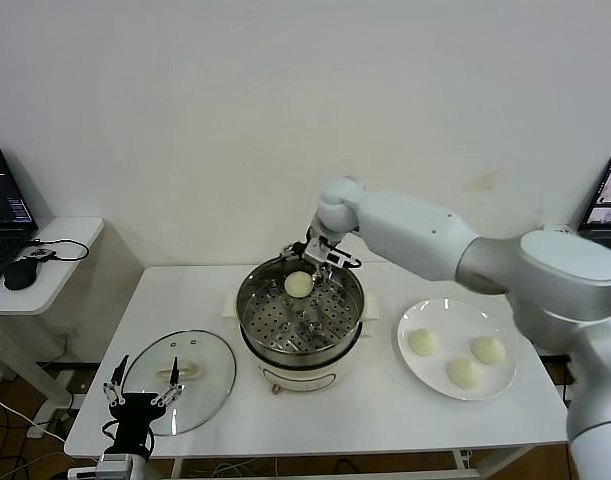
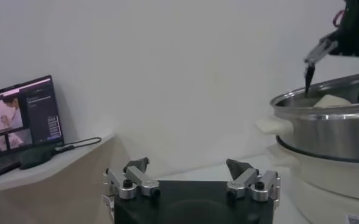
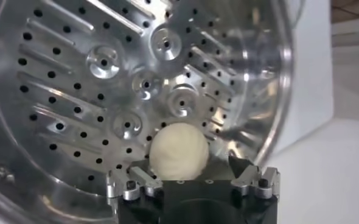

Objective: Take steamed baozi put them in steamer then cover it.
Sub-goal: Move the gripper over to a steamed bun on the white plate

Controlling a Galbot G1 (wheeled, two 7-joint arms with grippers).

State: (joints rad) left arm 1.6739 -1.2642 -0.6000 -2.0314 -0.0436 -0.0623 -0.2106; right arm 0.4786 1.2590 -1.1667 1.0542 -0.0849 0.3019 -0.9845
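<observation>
Now, right fingers point(image 3: 134, 178): spread apart, one on each side of a bun, not pressing it
Right gripper point(image 1: 319, 255): over the far part of the steamer, tips down inside the rim, holding nothing
Bun in steamer point(image 1: 298, 285): lies on the perforated tray, toward the far wall; in the right wrist view point(image 3: 178, 152) it sits between the spread tips
Right arm point(image 1: 425, 238): reaches from the robot's right across the table to the pot
Left fingers point(image 2: 136, 165): wide apart, nothing between them
Left gripper point(image 1: 141, 390): raised at the near left table edge, above the near rim of the lid, idle
Steamer point(image 1: 253, 310): round steel pot on a white base, mid-table, uncovered; seen from the left wrist point(image 2: 325, 131) with the other arm's gripper above its rim
Tray point(image 3: 76, 79): steel, with holes and raised bosses, bare but for the one bun
Lid point(image 1: 210, 365): glass, lying flat on the table left of the pot, handle up
Plate point(image 1: 417, 370): white, right of the pot, carrying three buns
Buns on plate point(image 1: 423, 342): three, set apart from each other
Table point(image 1: 375, 420): white
Laptop point(image 2: 22, 115): open on a side desk at far left, screen lit
</observation>
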